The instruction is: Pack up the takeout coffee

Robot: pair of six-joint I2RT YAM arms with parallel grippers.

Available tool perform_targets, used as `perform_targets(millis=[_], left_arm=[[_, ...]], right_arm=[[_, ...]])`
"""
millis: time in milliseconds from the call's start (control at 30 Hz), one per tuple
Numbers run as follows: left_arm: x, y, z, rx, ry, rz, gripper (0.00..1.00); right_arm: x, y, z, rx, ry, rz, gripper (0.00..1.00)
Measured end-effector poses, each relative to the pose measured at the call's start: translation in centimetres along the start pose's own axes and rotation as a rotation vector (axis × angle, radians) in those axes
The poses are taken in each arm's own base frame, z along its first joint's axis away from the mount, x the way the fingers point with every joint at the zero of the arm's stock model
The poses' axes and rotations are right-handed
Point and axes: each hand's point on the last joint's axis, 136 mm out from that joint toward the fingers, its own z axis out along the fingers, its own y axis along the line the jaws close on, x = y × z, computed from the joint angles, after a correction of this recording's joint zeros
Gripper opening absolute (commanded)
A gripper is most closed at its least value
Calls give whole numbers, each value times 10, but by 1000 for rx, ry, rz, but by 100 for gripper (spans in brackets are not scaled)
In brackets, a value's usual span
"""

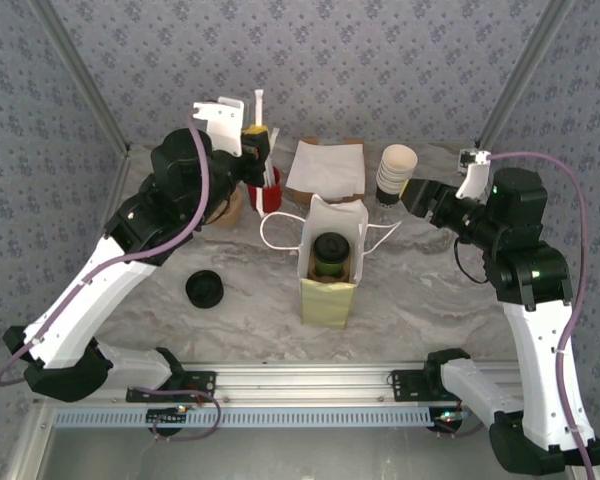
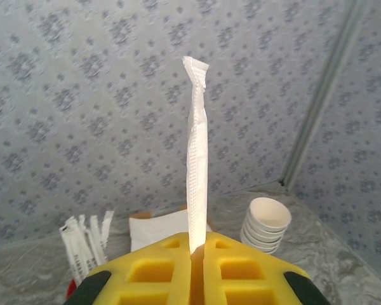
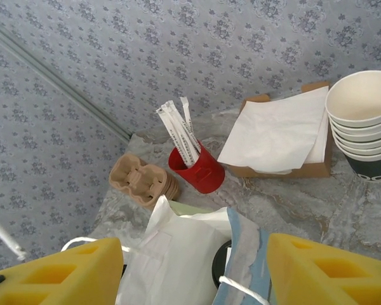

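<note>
The takeout coffee [image 1: 330,256], a small green cup with a black lid, stands inside the open white-and-yellow paper bag [image 1: 329,300] at mid-table. In the right wrist view a sliver of its black lid [image 3: 220,264] shows past the bag's white mouth [image 3: 178,254]. My right gripper [image 3: 193,279] is open, its yellow fingers [image 3: 330,270] wide apart above the bag's right side. My left gripper [image 1: 255,135] is raised above the red cup [image 1: 268,192], shut on a white wrapped stick [image 2: 197,159] that points straight up from the closed yellow fingers [image 2: 241,260].
The red cup [image 3: 200,170] holds more white sticks. A stack of white paper cups [image 1: 396,170] stands at the back right, napkins [image 1: 327,168] on a brown tray behind the bag, brown cup carriers [image 3: 140,181] at the back left. A loose black lid [image 1: 205,289] lies left of the bag.
</note>
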Motion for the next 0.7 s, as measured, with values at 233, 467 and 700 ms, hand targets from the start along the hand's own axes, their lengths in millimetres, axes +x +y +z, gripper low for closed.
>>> perform_targets(millis=[233,467,700], left_arm=[[6,-47,4,158,3,-5,12],[53,-83,28,268,42,-44,12],[107,-101,46,322,82,-49,13]], right_arm=[[-2,-6,2,17,-5,9,64],[-7,-9,7,19,-11,11,64],[-8,-23,24,53,14,34,64]])
